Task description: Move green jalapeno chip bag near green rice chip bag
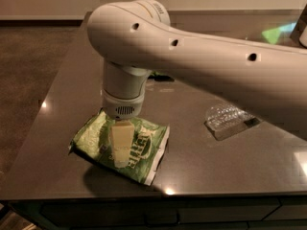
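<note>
Jalapeno chip bag flat on desk, gripper down on top of it

Green jalapeno chip bag (146,147) lies flat near the front-left corner of the dark glossy desk (216,171), close to the front edge, white lettering facing up and one white edge toward the front. The gripper (121,159) points straight down over the middle of the bag, its cream tip against the bag's surface — whether the jaws are open, closed or gripping cannot be told from this angle. The thick white arm (192,56) crosses the view from upper right to the wrist above the bag. A clear plastic bottle (230,121) sits well apart to the right. A bright green patch (278,32) shows at the far right back of the desk — too indistinct to name. Brown floor (29,56) beyond the left edge.
</note>
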Tool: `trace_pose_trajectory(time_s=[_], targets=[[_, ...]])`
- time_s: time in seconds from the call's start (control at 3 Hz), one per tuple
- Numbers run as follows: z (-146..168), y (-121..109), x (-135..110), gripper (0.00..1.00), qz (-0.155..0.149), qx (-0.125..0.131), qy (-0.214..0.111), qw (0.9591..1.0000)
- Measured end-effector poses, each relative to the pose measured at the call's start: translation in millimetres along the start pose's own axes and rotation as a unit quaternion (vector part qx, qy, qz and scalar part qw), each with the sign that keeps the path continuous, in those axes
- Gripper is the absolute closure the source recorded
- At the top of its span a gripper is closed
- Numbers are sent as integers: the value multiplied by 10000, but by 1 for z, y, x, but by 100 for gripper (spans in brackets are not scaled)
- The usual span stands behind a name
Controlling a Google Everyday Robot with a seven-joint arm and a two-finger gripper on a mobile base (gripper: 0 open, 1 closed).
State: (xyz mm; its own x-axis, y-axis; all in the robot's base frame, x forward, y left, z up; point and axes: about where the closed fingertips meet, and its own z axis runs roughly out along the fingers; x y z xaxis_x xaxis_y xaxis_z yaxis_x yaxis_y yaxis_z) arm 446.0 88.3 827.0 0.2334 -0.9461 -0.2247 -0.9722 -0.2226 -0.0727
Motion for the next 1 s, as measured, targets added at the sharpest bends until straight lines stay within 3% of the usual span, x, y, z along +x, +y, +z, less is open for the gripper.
trace_pose_trajectory(time_s=[0.33,1.0], targets=[[2,-5,6,18,12,-218,60,9997],[-18,-14,21,65,166,-362,-66,9992]])
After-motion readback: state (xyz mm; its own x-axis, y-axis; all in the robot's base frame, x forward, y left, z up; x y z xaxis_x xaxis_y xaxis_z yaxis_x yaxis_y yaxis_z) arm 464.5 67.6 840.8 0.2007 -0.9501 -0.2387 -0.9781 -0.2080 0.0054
